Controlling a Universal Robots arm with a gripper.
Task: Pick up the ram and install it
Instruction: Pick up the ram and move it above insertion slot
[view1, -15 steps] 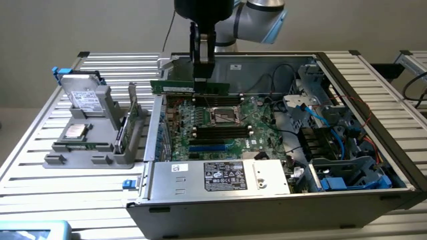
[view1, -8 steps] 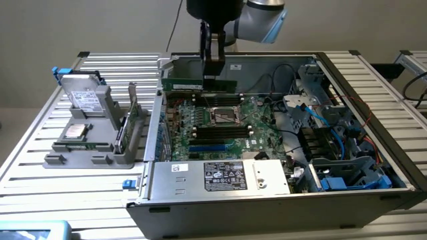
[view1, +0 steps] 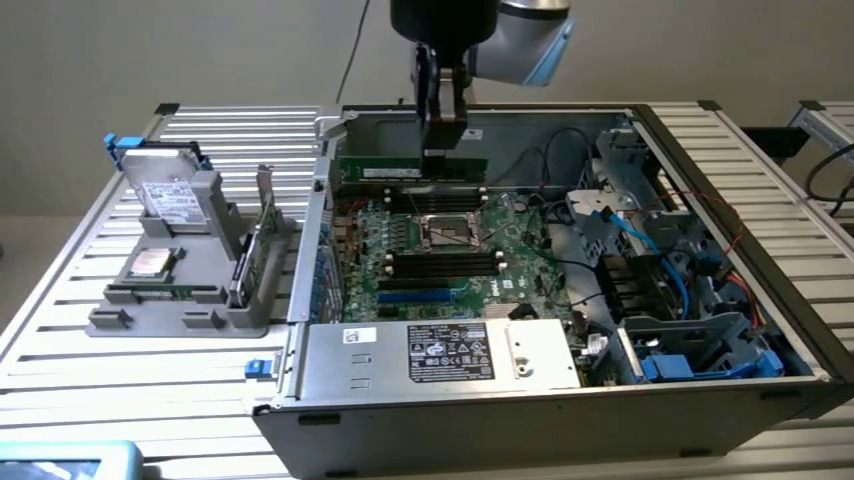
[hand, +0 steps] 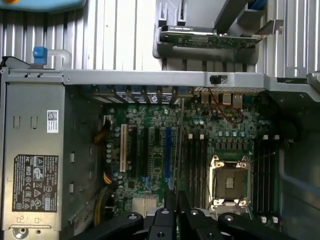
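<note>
The ram (view1: 400, 171) is a long green stick held level by its upper edge, and my gripper (view1: 445, 148) is shut on it. It hangs inside the open computer case (view1: 534, 420), above the middle of the motherboard. In the wrist view the ram (hand: 178, 150) shows edge-on as a thin line running away from my fingertips (hand: 170, 202). There it lies just beside the black memory slots (hand: 197, 165) next to the processor socket (hand: 229, 181). More black slots (hand: 265, 170) lie on the socket's other side. The ram is apart from the board.
A grey power supply (view1: 441, 352) fills the case's near side. Cables and blue drive bays (view1: 667, 300) crowd the exterior view's right. On that view's left, a grey holder (view1: 180, 300) carries a hard drive (view1: 171, 195), a processor chip (view1: 150, 263) and an upright expansion card (view1: 260, 240).
</note>
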